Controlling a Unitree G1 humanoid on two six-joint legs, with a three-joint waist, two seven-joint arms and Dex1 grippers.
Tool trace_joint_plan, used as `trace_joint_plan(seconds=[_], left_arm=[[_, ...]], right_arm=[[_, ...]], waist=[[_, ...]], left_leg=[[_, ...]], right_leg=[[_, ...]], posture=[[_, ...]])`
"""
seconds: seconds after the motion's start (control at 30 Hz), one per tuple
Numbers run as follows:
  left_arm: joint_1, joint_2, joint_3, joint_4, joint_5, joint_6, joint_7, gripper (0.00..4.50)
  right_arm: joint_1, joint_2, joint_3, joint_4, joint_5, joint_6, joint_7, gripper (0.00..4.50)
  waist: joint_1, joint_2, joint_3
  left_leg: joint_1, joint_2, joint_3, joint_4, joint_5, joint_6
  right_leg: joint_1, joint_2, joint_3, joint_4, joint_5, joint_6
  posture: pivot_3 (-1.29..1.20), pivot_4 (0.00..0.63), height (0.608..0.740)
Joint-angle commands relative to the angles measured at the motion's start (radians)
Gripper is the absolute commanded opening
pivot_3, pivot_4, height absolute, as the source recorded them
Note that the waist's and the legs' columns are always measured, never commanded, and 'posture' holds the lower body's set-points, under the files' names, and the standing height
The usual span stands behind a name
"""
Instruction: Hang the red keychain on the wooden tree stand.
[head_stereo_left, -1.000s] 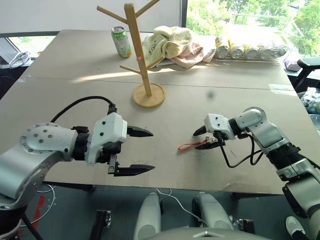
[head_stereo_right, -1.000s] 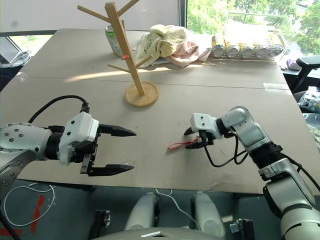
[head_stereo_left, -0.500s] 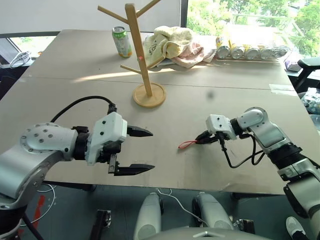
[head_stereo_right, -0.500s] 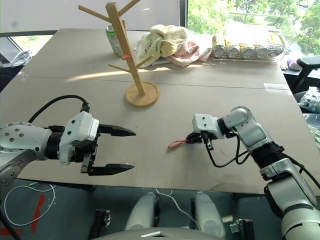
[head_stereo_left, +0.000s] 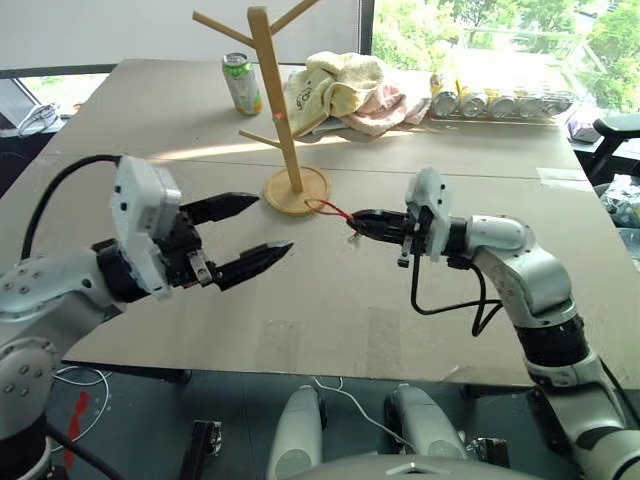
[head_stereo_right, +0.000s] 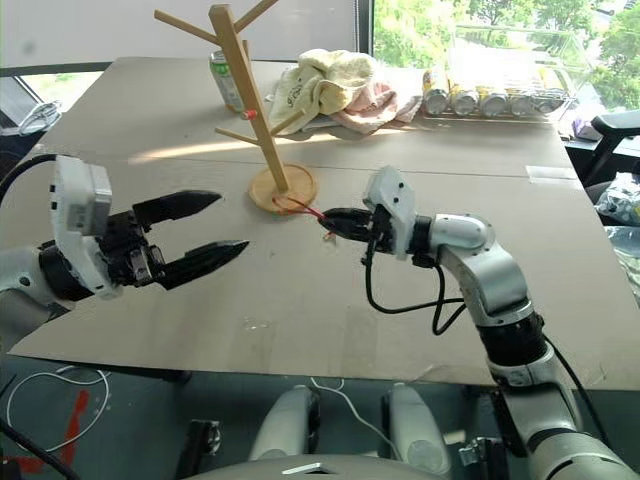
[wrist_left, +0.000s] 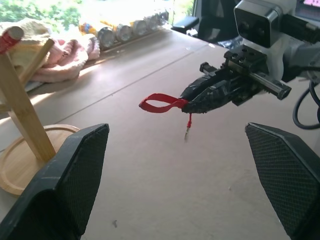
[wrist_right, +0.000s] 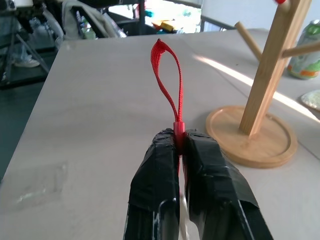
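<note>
A big grey-brown table (head_stereo_left: 420, 300) fills the room's middle, a seam running across it and a bright stripe of sun along that seam. At twelve o'clock a white blind (head_stereo_left: 120, 30) hangs behind the far edge; at one to two o'clock a window (head_stereo_left: 480, 20) shows green trees and pours in daylight. Under the near edge the floor (head_stereo_left: 130, 420) is dark, with a white cable (head_stereo_left: 85, 380) at seven o'clock.
</note>
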Motion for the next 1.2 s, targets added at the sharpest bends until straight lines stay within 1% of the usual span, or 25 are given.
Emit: trace_joint_plan(seconds=[0.03,0.1,0.23,0.53,0.73,1.2], left_arm=[[-0.040,-0.019,0.074,-0.023,-0.090,-0.026,0.159,4.50],[-0.037,-0.016,0.082,-0.028,-0.114,-0.028,0.192,4.50],[-0.017,-0.005,0.096,-0.030,-0.097,-0.046,0.223,4.50],[-0.016,0.009,0.140,-0.004,-0.123,-0.085,0.255,4.50],[0.006,0.013,0.152,-0.008,-0.123,-0.097,0.252,4.50],[0.021,0.025,0.142,0.004,-0.109,-0.122,0.236,4.50]], right_arm=[[-0.065,0.074,-0.016,-0.013,-0.037,-0.086,-0.131,0.10],[-0.086,0.092,0.001,0.019,-0.075,-0.139,-0.159,0.10],[-0.157,0.143,0.015,0.142,-0.134,-0.244,-0.223,0.10],[-0.276,0.225,0.053,0.397,-0.202,-0.420,-0.241,0.10],[-0.306,0.258,0.049,0.473,-0.213,-0.471,-0.237,0.10],[-0.327,0.267,0.049,0.548,-0.253,-0.504,-0.246,0.10]], waist=[[0.000,0.000,0.000],[-0.002,0.000,0.000],[-0.001,0.000,0.000],[-0.001,0.000,0.000],[-0.001,0.000,0.000],[-0.001,0.000,0.000]], left_leg=[[0.000,0.000,0.000,0.000,0.000,0.000],[0.000,0.000,0.000,0.000,0.000,0.000],[0.000,0.000,0.000,0.000,0.000,0.000],[0.000,0.000,0.000,-0.001,0.000,0.000],[0.000,0.000,0.000,-0.001,0.000,0.000],[0.000,0.000,0.000,-0.001,0.000,0.000]], right_leg=[[0.000,0.000,0.000,0.000,0.000,0.000],[0.000,0.000,0.000,0.000,0.000,0.000],[0.000,0.000,0.000,0.000,0.000,0.000],[0.000,0.000,0.000,-0.001,0.000,-0.001],[0.000,0.000,0.000,-0.001,0.000,-0.001],[0.000,0.000,0.000,-0.001,0.000,-0.001]], posture=[[0.00,0.150,0.732],[0.00,0.150,0.732],[0.00,0.150,0.732],[0.00,0.150,0.732],[0.00,0.150,0.732],[0.00,0.150,0.732]])
